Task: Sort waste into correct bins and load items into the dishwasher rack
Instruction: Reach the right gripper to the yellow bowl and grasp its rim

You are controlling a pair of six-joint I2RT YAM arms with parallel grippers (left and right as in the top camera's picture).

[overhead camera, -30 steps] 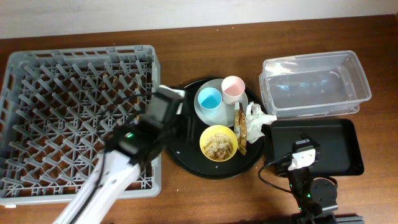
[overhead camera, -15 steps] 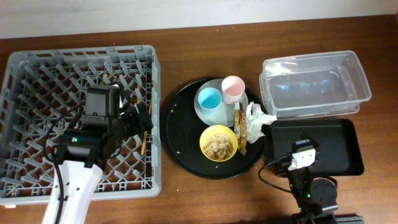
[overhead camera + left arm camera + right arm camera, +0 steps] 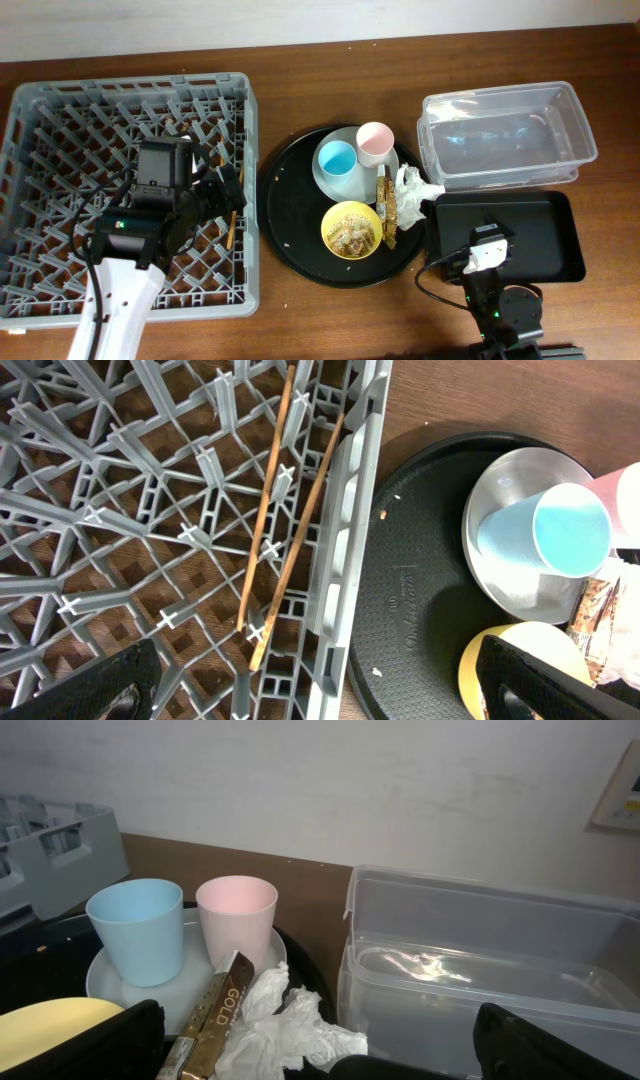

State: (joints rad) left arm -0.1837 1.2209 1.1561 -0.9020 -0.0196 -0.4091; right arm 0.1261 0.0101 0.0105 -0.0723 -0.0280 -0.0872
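The grey dishwasher rack [image 3: 60, 120] fills the left. Two wooden chopsticks [image 3: 285, 520] lie in it along its right wall; they also show in the overhead view [image 3: 233, 225]. My left gripper [image 3: 320, 680] is open and empty above the rack's right edge [image 3: 215, 195]. The round black tray [image 3: 295, 215] holds a white plate [image 3: 325, 185] with the blue cup [image 3: 337, 160] and pink cup [image 3: 376, 142], the yellow bowl [image 3: 350, 228] of beige scraps, the brown wrapper [image 3: 388, 205] and the white napkin [image 3: 413, 187]. My right gripper [image 3: 320, 1055] is open and empty, low at the front right.
The clear tub [image 3: 505, 135] stands at the back right, the shallow black rectangular tray [image 3: 540, 235] in front of it. The right arm's base [image 3: 495, 300] sits at the table's front edge. Bare wood shows along the back.
The left arm swung left from the round tray's edge to over the rack, and the chopsticks now lie in the rack. It has held still for the last half second. The right arm has not moved.
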